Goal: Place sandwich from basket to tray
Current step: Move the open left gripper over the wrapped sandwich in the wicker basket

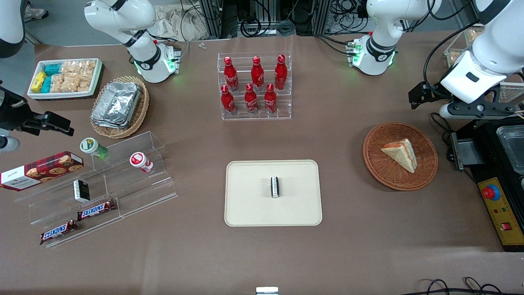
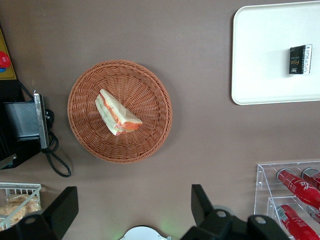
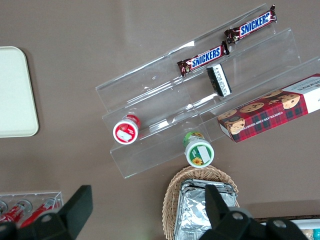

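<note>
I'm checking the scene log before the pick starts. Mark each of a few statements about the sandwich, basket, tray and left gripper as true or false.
1. The triangular sandwich wedge lies in the round reddish-brown wicker basket. True.
2. The cream rectangular tray holds nothing. False: a small black-and-white packet lies on it.
3. The left gripper is shut on the sandwich. False: it is open and apart from the sandwich, holding nothing.
4. The basket lies toward the working arm's end of the table from the tray. True.
5. The sandwich rests on the tray. False: it is in the basket.
</note>
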Controlling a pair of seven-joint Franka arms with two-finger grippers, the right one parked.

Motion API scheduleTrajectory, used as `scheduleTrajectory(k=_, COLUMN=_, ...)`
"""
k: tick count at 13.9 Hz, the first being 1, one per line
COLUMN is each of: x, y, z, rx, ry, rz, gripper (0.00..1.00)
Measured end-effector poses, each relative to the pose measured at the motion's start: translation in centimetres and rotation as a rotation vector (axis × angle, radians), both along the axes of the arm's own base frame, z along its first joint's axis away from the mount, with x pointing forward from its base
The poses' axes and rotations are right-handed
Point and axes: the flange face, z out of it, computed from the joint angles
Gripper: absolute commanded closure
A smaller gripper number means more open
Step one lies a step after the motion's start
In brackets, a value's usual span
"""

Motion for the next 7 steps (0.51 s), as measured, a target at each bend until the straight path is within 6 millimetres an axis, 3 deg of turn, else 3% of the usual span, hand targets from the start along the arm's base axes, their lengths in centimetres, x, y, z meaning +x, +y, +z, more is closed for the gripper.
scheduleTrajectory(k=7, x=-0.12, y=0.26, z=-0.08, rx=0.007, ry=0.013, rz=0.022, gripper=0.0)
